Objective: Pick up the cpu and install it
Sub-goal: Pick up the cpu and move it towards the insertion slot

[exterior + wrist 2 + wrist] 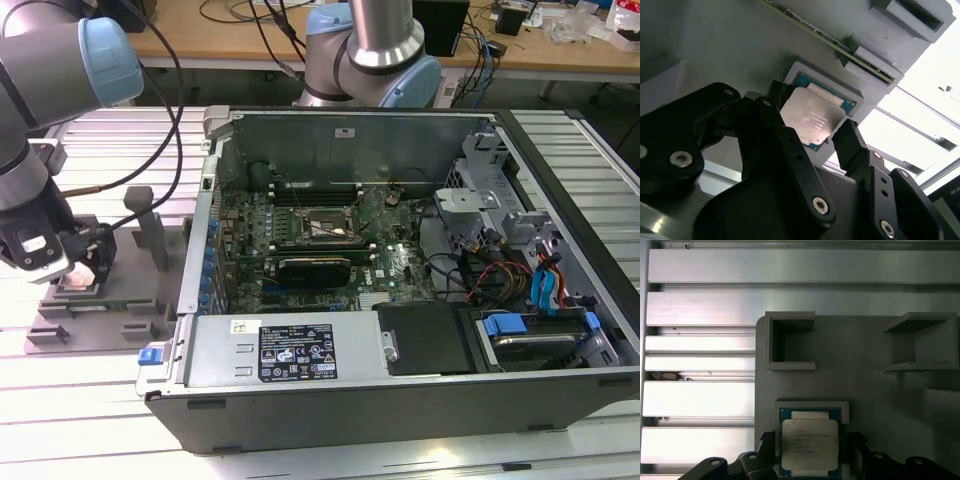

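The gripper point(811, 112) is hovering open astride the cpu point(810, 441), its jaws standing just off two opposite sides, grasping nothing. The cpu is lying flat in its square pocket near one edge of the grey tray point(867, 390). The grasp is probably calling for centred jaws closing squarely on the thin edges, without tilting it.

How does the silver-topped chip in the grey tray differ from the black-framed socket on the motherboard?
The silver-topped square cpu lies in a grey plastic tray outside the open grey computer case; the black-framed socket sits on the motherboard inside it. The cpu's top is bright metal; the socket's frame is dark. The open black gripper straddles the cpu, while the socket is far from it. Both are square and lie flat.
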`<state>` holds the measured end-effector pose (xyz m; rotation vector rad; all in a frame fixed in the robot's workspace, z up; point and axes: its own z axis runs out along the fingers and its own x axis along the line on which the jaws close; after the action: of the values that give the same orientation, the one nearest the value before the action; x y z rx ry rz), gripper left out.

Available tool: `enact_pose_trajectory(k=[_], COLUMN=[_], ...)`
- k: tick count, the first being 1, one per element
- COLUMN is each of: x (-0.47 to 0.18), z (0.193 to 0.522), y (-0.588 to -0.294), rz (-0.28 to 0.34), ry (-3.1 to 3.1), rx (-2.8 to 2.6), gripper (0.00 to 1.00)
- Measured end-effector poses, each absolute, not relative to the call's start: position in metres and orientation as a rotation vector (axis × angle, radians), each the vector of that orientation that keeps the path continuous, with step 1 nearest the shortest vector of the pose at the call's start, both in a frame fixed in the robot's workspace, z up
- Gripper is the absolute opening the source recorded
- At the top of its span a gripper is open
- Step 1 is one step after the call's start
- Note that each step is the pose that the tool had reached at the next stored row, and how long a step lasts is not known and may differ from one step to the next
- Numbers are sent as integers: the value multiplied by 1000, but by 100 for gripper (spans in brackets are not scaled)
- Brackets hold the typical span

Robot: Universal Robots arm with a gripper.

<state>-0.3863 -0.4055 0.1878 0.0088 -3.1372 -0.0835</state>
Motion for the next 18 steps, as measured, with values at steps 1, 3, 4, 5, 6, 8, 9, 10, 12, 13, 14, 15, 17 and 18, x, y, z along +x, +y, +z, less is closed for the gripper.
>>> enact_pose_trajectory(k=[1, 3, 4, 5, 6, 8, 9, 10, 12, 13, 14, 15, 17, 18], x=[-386, -386, -386, -386, -386, -386, -386, -386, -386, -386, -386, -386, -386, -386], z=[188, 188, 188, 188, 188, 188, 188, 188, 188, 190, 192, 193, 195, 197], y=[-405, -405, -405, -405, -405, -405, -405, -404, -404, -404, -404, -404, -404, -404], rz=[-83, -84, -83, -83, -84, -83, -84, -83, -83, -84, -83, -84, -84, -84], ry=[-3137, -3137, -3137, -3137, -3137, -3137, -3137, -3137, -3137, -3137, -3137, -3137, -3137, -3137], rx=[9, 9, 9, 9, 9, 9, 9, 9, 9, 9, 9, 9, 9, 9], gripper=[68, 68, 68, 68, 68, 68, 68, 68, 59, 59, 59, 54, 54, 54])
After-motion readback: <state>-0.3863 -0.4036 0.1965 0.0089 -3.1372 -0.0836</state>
